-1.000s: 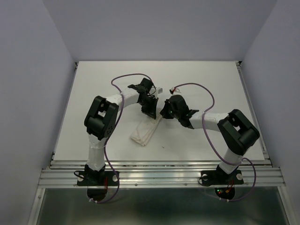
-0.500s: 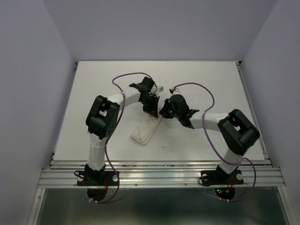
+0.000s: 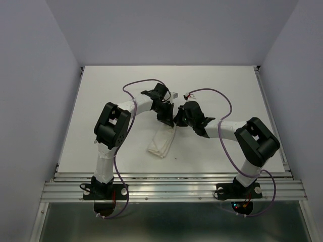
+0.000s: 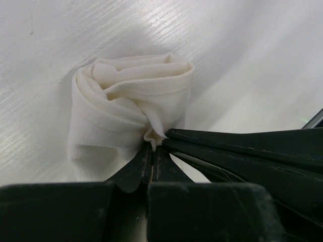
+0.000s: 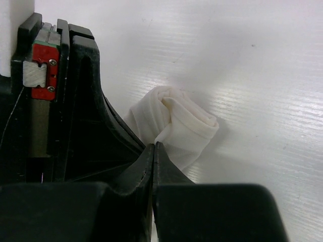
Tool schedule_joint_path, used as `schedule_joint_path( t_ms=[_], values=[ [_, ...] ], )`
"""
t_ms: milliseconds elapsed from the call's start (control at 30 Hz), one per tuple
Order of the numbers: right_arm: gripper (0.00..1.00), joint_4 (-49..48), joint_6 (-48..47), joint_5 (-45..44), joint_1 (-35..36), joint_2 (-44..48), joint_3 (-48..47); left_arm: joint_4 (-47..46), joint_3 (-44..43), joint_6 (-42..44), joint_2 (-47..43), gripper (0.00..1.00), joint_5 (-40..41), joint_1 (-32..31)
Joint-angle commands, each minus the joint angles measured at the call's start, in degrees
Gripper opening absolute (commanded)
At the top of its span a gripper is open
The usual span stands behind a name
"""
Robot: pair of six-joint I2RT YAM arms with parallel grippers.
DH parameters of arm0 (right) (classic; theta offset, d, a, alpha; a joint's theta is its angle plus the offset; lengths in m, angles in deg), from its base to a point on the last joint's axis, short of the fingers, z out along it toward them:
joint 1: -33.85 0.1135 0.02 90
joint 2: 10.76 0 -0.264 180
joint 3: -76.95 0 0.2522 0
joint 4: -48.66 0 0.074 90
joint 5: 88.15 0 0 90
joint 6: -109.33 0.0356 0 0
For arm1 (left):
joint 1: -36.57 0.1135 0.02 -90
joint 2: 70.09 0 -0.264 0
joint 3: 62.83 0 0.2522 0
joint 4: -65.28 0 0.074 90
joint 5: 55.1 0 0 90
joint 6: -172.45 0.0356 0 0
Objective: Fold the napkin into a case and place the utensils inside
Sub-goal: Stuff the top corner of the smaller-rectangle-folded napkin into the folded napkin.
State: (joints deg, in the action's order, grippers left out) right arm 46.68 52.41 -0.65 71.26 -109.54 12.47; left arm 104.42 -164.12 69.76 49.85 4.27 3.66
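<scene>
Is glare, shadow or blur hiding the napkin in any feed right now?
Top external: sharp, but the napkin nearly blends into the white table. Left wrist: folds crisp, with a soft shadow beside them. Right wrist: streaky sheen on the table, napkin clear.

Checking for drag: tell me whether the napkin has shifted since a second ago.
Yes. The napkin slid slightly right, away from the left arm's base.

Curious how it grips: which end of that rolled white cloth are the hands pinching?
The far end of the napkin, pinched by left hand and right hand; the near end lies free.
</scene>
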Motion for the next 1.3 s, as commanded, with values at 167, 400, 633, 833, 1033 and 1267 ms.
schedule_joint_path(
  t_ms=[167, 400, 633, 833, 1033, 1267],
  values=[
    [0.01, -4.3, 0.1, 2.1, 0.2, 1.5, 0.6, -5.8, -1.3, -3.0, -2.5, 0.00, -4.7, -0.7],
    [0.01, -3.6, 0.4, 0.1, 0.2, 2.5, 0.8, -3.3, -1.1, -0.1, -3.2, 0.30, -4.4, -0.6],
    [0.01, -3.2, 0.6, 0.0, 0.2, 2.1, 0.4, -2.2, 0.0, 1.9, -5.3, 0.46, -3.9, -0.7],
    [0.01, -3.1, 0.6, 0.0, 0.2, 1.8, 0.3, -0.8, 0.1, 4.0, -7.2, 0.46, -2.5, -0.6],
    [0.01, -3.0, 0.7, 0.0, 0.2, 1.9, 0.2, 0.2, 0.5, 5.4, -8.5, 0.50, -0.7, -0.6],
    [0.01, -3.0, 0.7, 0.1, 0.2, 1.8, 0.0, 1.0, 1.2, 6.3, -9.0, 0.34, 1.5, -0.4]
  ],
)
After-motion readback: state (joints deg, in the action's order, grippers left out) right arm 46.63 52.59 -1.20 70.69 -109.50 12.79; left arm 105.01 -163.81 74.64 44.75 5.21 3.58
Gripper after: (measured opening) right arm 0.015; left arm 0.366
